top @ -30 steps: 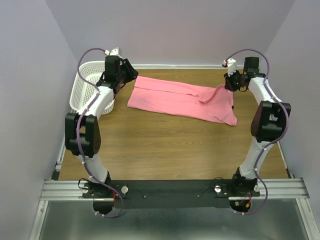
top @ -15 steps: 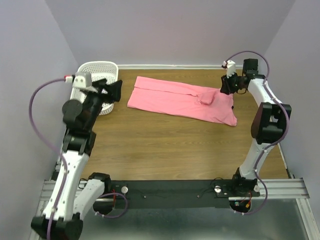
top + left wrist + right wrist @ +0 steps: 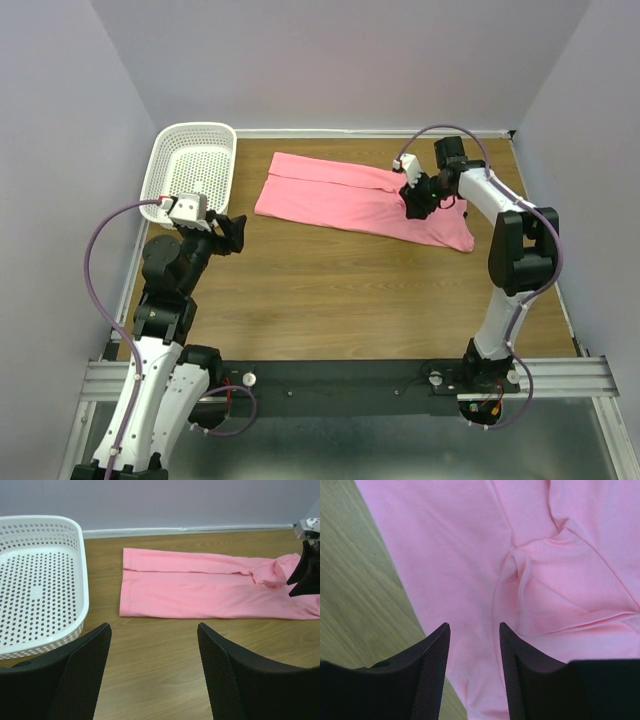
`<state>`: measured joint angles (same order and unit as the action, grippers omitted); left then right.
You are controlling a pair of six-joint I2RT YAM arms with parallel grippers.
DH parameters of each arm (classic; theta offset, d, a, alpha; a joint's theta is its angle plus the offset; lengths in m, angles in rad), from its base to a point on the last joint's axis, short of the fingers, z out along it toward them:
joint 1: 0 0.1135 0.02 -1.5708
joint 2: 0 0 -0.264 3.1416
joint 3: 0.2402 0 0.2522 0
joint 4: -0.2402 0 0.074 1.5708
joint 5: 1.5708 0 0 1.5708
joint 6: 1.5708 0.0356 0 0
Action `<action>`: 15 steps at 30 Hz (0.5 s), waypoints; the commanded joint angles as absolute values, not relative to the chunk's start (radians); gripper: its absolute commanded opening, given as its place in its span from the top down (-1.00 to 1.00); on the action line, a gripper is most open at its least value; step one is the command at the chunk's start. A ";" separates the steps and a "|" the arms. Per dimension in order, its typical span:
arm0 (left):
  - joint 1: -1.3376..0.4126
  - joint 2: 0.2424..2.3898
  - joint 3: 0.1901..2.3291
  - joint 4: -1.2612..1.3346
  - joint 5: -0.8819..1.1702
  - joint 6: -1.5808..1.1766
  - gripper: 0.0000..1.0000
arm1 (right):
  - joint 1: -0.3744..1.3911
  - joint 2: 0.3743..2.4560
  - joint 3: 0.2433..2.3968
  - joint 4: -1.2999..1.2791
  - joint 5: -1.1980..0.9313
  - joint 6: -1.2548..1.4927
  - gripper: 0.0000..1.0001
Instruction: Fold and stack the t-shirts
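T-shirt lies flat on the table, left claw wide open and empty well away, right claw half open right over it, gripping nothing.

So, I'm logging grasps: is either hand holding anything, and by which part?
Nothing is held. The left hand is open, short of the shirt; the right hand is open over it, gripping no fabric.

Bright, even light, soft faint shadows; wrist views blurry up close.
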<state>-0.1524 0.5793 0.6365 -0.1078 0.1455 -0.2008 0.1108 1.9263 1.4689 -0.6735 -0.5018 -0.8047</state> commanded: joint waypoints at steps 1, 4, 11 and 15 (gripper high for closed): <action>-0.149 0.531 0.634 -0.097 0.117 -0.183 -0.55 | 0.140 1.931 1.500 -0.629 -0.370 -0.764 -0.02; -0.149 0.514 0.629 -0.091 0.121 -0.184 -0.56 | 0.153 1.937 1.508 -0.614 -0.327 -0.742 0.02; -0.149 0.522 0.627 -0.087 0.130 -0.184 -0.55 | 0.169 1.962 1.520 -0.595 -0.241 -0.742 0.04; -0.149 0.520 0.626 -0.087 0.133 -0.186 -0.56 | 0.178 2.002 1.554 -0.592 -0.200 -0.744 0.07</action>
<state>-0.1524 0.5232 0.6361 -0.0994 0.1417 -0.1978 0.1623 1.9499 1.5074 -0.6178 -0.2752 -0.7555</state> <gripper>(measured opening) 0.777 0.474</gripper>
